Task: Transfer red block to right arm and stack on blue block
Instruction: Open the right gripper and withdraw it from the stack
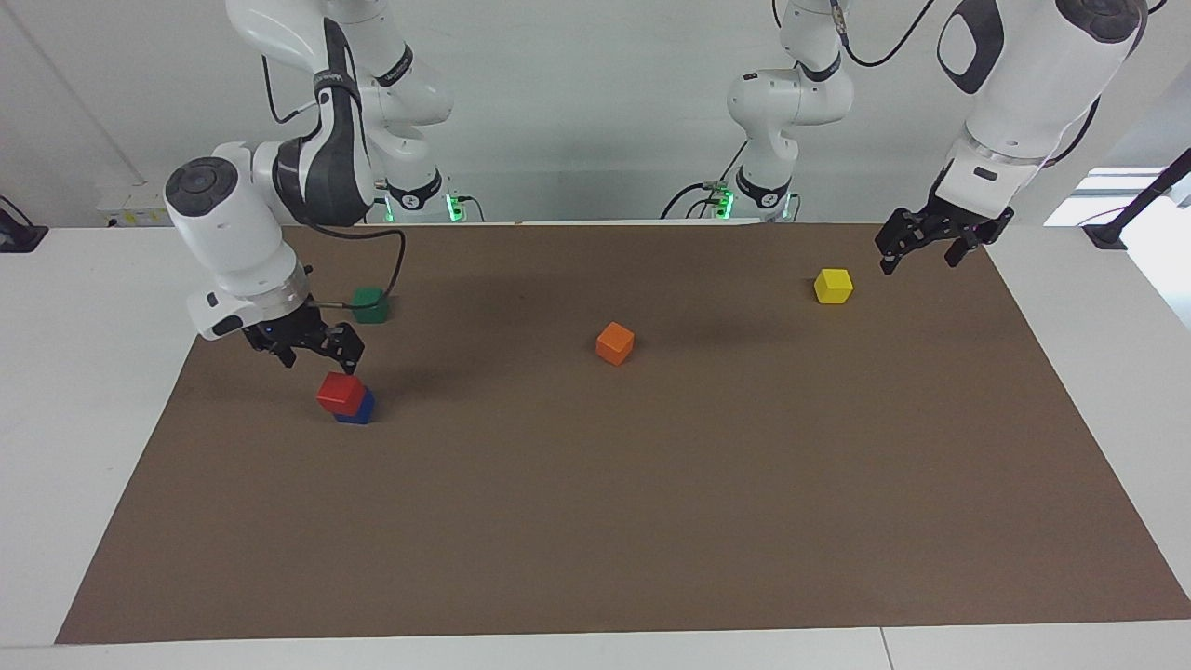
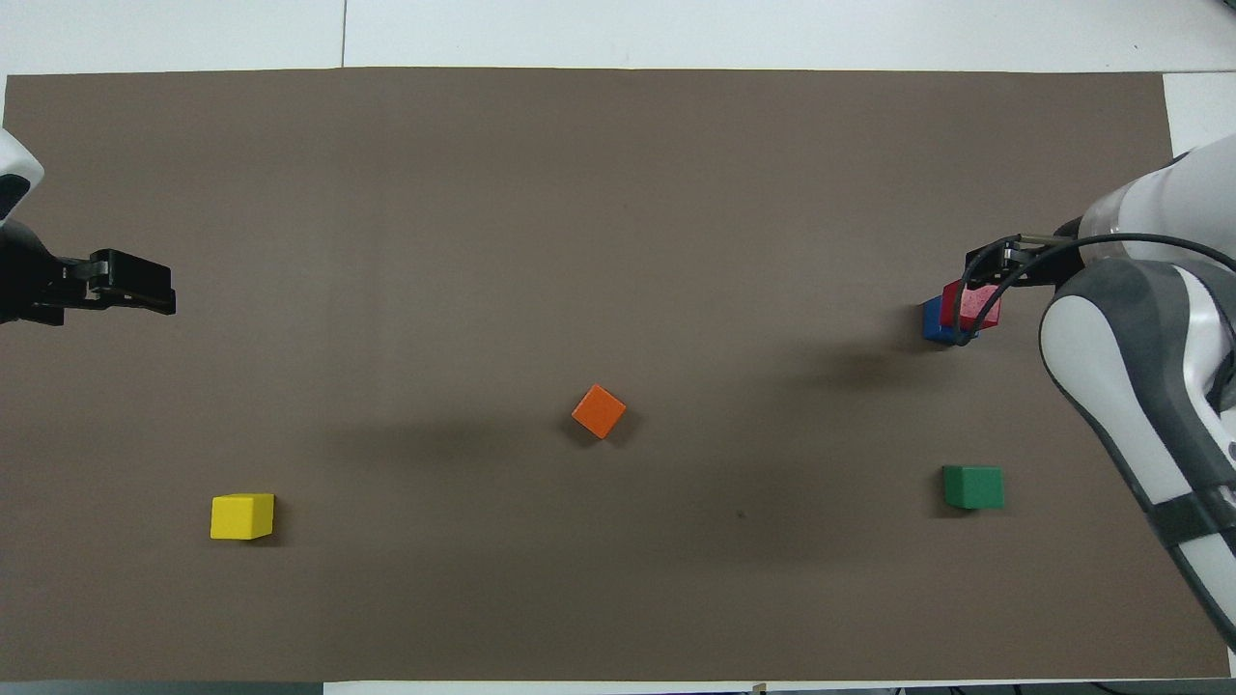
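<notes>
Both fingers of the right gripper (image 1: 314,354) stand apart and hold nothing; the gripper hangs in the air just above the red block (image 1: 341,393), clear of it. That red block sits on top of the blue block (image 1: 361,409), slightly off-centre so that part of the blue one shows beneath it. The pair rests on the brown mat (image 1: 651,521) at the right arm's end of the table, farther from the robots than the green block (image 1: 369,304). At the left arm's end, the left gripper (image 1: 916,253) waits in the air with its fingers apart and empty, beside the yellow block (image 1: 833,286). An orange block (image 1: 615,342) lies near the middle of the mat, well apart from the others.
</notes>
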Controlling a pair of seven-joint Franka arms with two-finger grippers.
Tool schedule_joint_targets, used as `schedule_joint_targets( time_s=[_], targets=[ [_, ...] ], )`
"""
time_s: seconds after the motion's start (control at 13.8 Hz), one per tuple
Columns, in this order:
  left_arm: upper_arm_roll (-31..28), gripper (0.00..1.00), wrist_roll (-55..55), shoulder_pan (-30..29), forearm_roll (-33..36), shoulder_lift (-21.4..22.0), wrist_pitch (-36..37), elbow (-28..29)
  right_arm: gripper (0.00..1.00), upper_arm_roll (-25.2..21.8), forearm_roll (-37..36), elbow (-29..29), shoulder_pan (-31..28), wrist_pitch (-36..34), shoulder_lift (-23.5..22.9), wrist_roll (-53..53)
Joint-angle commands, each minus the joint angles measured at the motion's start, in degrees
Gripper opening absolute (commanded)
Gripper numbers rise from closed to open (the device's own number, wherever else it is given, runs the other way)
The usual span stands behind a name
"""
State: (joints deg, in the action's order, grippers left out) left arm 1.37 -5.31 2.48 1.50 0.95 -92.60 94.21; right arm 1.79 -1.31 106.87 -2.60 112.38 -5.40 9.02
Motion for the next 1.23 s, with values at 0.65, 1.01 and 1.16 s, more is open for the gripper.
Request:
schedule_joint_targets(
  time_s=[0.65, 1.01, 1.16],
  targets=[
    [0.13, 1.00, 0.30, -0.46, -0.80, 1.15, -0.30, 0.97, 1.00, 0.06, 0.60, -11.68, -1.44, -21.15, 7.33, -9.98],
    [0.13, 1.00, 0.30, -0.46, -0.80, 1.07, -0.30, 0.97, 1.00, -0.56, -0.10, -10.89, -1.79, -22.12, 8.30, -13.24],
    [0.12, 1.00, 0.30, -0.55, -0.71, 1.07, -0.39, 0.97, 1.00, -0.47, -0.01, -10.89, -1.88, -22.03, 8.38, -13.07]
  ],
)
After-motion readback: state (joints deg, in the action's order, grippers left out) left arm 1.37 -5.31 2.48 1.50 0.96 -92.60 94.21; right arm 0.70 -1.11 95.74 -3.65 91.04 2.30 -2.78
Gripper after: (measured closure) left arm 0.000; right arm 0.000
